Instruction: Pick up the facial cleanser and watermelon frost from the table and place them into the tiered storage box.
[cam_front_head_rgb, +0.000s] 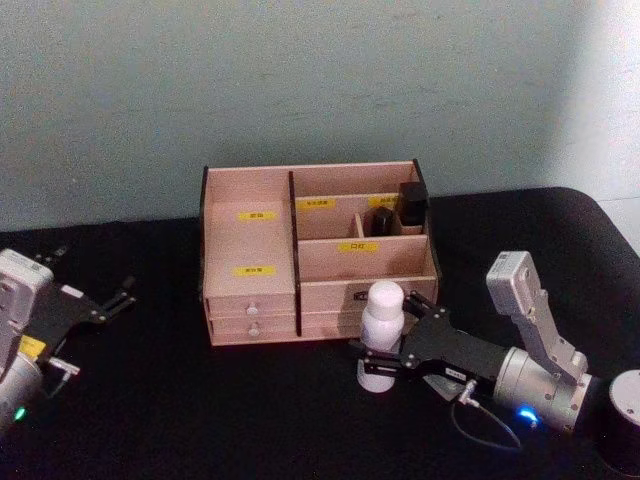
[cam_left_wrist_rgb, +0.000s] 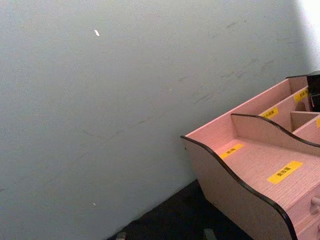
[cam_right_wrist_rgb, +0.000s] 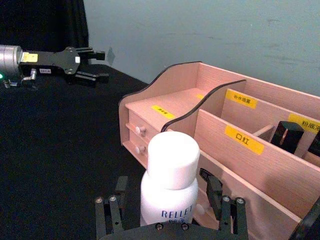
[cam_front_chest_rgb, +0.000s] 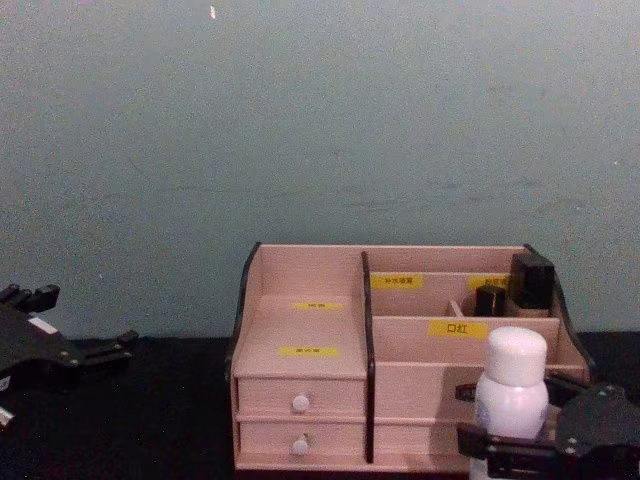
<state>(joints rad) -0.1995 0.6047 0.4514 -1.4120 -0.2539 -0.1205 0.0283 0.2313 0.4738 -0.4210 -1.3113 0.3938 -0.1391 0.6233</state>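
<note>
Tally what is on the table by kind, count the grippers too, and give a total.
White bottles: 1, the facial cleanser.
Jars: none in view.
Storage boxes: 1, the tiered storage box.
Black containers in the box: 2.
Grippers: 2, the right gripper open around the cleanser, the left gripper open at the left.
Total: 6.

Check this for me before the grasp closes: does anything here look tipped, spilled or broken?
Nothing stands out. The facial cleanser stands upright, capped, between the right hand's open fingers, in front of the tiered storage box, whose drawers are shut. No spill shows on the table.
</note>
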